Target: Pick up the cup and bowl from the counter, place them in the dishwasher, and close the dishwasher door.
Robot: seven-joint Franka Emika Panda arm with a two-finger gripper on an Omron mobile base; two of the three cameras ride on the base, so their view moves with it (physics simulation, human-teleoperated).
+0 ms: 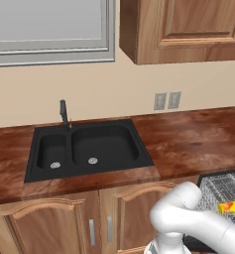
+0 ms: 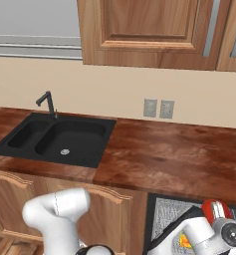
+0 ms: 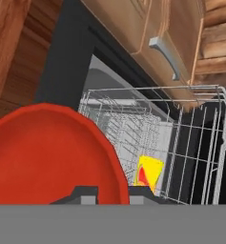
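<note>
With the cup (image 3: 150,174) already in the rack (image 3: 200,143) at lower centre, the claw (image 3: 112,193), grasping the bowl (image 3: 47,157) at lower left, must next lower it into the dishwasher (image 3: 66,57).

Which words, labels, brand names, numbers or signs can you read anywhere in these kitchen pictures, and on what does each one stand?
None: no readable text in any view.
The cup, bowl, dishwasher, counter and wall outlets carry no lettering.
</note>
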